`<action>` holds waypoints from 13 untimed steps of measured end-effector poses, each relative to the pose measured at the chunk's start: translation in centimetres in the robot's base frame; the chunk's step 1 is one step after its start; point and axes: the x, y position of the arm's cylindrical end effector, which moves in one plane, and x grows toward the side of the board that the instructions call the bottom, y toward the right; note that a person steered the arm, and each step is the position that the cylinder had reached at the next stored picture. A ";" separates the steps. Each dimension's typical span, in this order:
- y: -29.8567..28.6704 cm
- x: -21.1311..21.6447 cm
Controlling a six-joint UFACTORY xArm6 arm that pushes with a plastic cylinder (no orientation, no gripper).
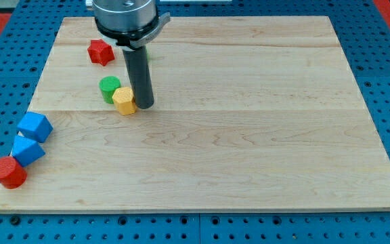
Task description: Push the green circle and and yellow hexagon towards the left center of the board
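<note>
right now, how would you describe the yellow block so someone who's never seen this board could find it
Start at the wooden board and find the dark rod in its upper left part. My tip sits against the yellow hexagon on the view's left. It is the only yellow block, touching the green circle just up-left of it.

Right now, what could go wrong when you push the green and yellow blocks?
My tip touches only the yellow hexagon, so the green circle, sitting slightly higher, might slip off sideways. Pushing too far could bump the blue blocks near the board's left edge.
</note>
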 end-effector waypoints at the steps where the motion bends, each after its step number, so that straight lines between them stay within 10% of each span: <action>1: -0.6 -0.5; 5: -1.8 -1.2; 10: 2.6 -14.3; 13: 0.4 -8.6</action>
